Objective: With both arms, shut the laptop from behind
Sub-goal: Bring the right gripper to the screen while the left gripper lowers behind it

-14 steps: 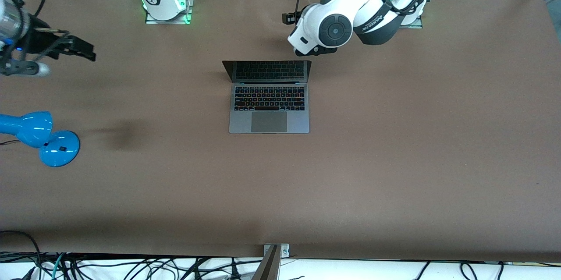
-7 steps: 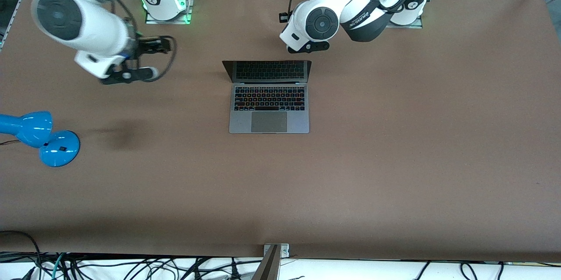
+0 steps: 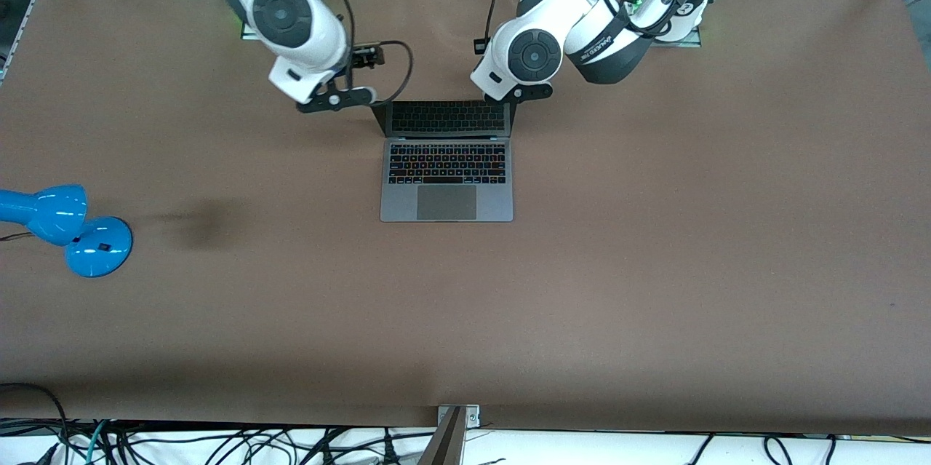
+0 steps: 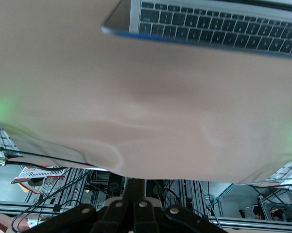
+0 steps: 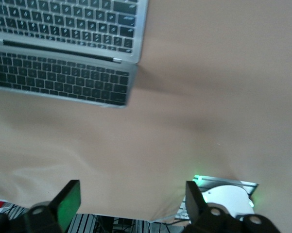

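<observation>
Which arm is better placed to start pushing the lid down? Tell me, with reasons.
Left, slightly. The left tool is shut, a blunt pusher, over the table at the laptop lid's corner on the left arm's side. The right tool stands open, over the table off the other corner.

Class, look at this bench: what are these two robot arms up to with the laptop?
Both arms are set to close the laptop, which sits open on the brown table. The left claw, shut, is over the table by the screen's top corner toward the left arm's end. The right claw, open, is over the table by the other corner. Neither touches the lid yet. A blue lamp stands apart.
</observation>
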You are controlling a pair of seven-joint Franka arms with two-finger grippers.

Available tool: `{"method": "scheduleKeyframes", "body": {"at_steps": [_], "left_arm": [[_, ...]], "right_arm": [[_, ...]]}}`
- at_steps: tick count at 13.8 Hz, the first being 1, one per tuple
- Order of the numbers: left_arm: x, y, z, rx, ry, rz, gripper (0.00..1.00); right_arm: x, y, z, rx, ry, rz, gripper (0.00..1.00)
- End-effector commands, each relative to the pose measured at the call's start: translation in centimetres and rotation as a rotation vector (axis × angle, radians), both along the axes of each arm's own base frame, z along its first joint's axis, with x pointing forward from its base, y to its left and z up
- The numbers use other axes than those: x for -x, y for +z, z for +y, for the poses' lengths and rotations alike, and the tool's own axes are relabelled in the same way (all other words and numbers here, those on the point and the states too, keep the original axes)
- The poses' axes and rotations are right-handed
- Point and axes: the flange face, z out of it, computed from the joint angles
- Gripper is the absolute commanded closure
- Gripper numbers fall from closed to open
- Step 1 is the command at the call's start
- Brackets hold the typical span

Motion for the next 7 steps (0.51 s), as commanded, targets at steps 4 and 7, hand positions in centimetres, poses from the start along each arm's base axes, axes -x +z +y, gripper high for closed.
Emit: {"method": "scheduleKeyframes", "body": {"at_steps": [4,7], "left_arm": [[-1.6,-1.5,-0.3,-0.007,0.004,-0.063,1.0],[-2.6,-2.3,0.2,-0.012,0.005,-0.08,1.0]], "right_arm": [[2.7,-4.8,3.3,-0.012,0.053,0.087,1.0],[2.1,-5.1,4.1,-0.045,0.052,0.04,1.0]]}}
